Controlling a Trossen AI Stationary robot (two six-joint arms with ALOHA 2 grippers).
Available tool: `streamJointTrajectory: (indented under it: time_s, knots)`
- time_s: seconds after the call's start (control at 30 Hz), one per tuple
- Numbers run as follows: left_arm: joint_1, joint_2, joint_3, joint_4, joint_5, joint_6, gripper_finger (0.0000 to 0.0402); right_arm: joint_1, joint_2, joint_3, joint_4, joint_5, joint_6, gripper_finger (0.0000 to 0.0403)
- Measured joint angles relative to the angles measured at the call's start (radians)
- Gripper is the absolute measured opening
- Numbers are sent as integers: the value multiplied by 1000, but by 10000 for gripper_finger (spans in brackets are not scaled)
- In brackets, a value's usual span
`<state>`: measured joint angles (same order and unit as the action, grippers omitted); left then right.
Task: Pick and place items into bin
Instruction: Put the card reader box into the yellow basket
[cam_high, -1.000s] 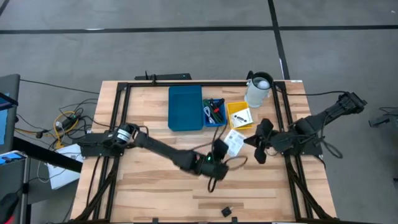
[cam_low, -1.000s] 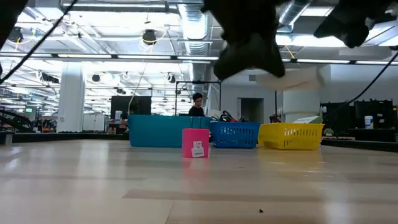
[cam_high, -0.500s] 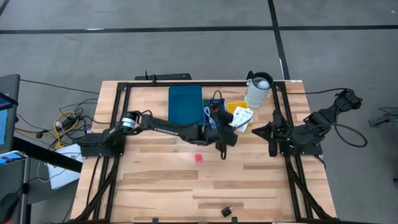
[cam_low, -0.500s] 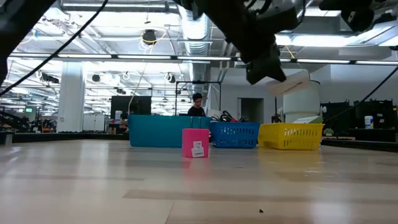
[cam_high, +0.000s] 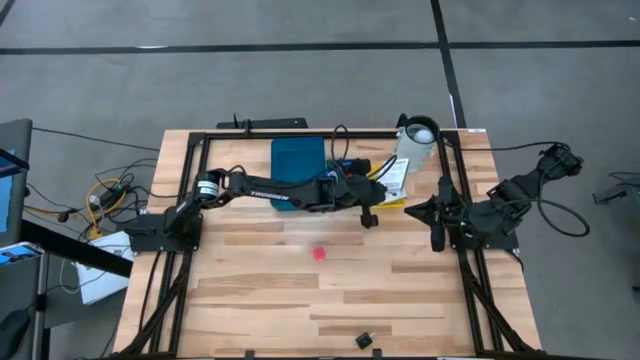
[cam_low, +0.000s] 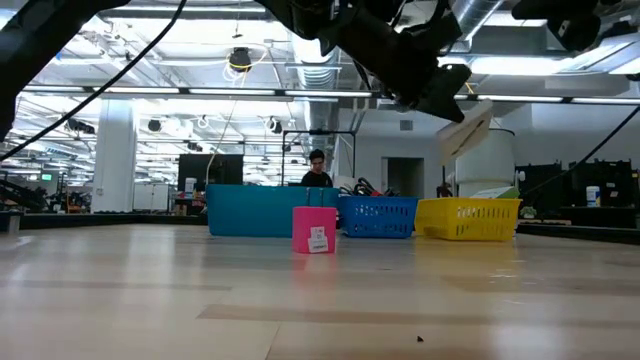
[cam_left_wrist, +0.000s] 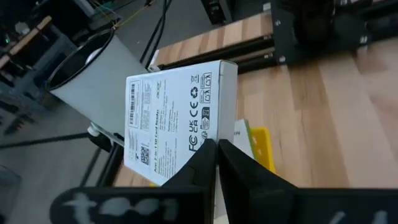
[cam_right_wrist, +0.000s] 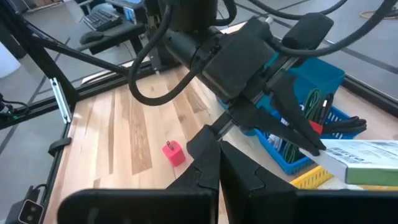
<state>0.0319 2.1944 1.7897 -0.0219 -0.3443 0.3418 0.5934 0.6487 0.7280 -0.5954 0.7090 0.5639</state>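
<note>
Left gripper (cam_high: 378, 186) clamps white printed box (cam_left_wrist: 177, 118) in air above yellow bin (cam_high: 383, 185), beside white jug (cam_high: 413, 145). Right gripper (cam_high: 437, 214) closed, empty, right of yellow bin. Pink-red piece (cam_high: 319, 253) on table, nearer front.

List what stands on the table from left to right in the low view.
Teal bin → pink block → blue basket → yellow basket.
</note>
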Motion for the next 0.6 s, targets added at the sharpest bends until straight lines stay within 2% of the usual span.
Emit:
streamJointTrajectory:
  time_s: [0.6]
  knots:
    - [-9,0,0,4,-36,-373,0,0,0,0,1,1,-15,0]
